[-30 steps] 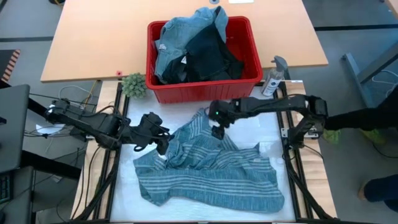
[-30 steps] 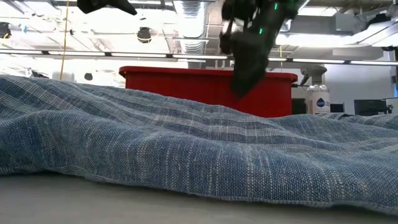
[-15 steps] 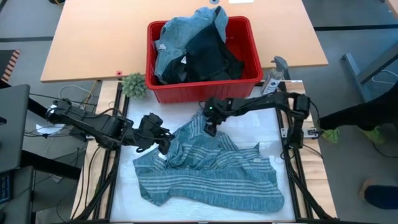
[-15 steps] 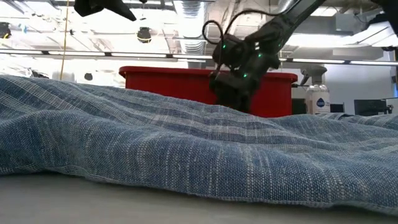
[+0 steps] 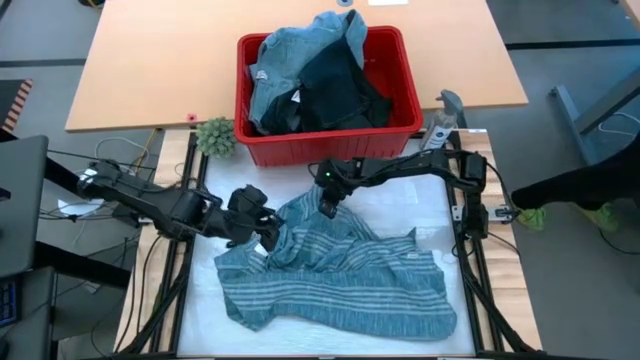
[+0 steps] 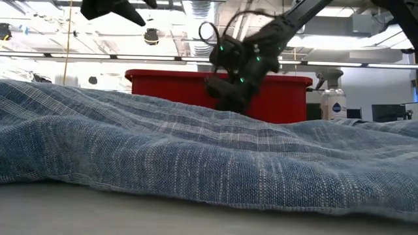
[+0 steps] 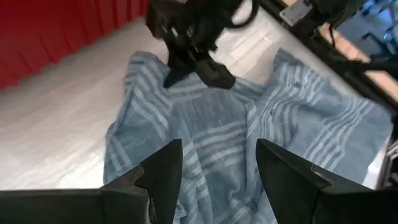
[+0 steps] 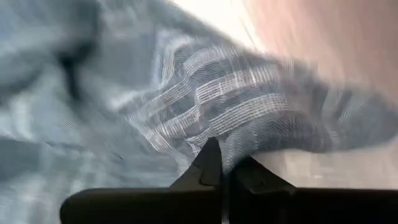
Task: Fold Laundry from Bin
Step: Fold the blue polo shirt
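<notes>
My right pincer (image 5: 326, 203) has its tips pressed together on the far edge of the striped shirt (image 5: 340, 270), just in front of the bin (image 5: 325, 142). In the right wrist view the two dark fingers (image 8: 214, 168) meet with a fold of the striped weave caught between them. From there the right arm runs back across the surface toward its base at the right rail, nearly level and bent at the elbow, with the pincer angled down into the cloth; in the low view it (image 6: 225, 91) sits at the shirt's ridge in front of the red wall.

My left pincer (image 5: 262, 232) hovers over the shirt's left shoulder area with its fingers (image 7: 163, 174) spread and nothing between them. Its arm stretches in from the left side, well above the white surface (image 5: 200, 310).

Compared with a second ago, the right pincer has travelled leftward and toward the bin along the shirt's upper edge, and it has gone from wide apart to clamped. The left pincer has shifted slightly toward the shirt, its spread unchanged.

The shirt lies crumpled on the white surface between the two arms. The rest of the laundry (image 5: 315, 75), denim-blue and dark pieces, is heaped in the bin. A spray bottle (image 5: 441, 125) stands just right of the bin and a small green plant (image 5: 215, 136) just left of it.
</notes>
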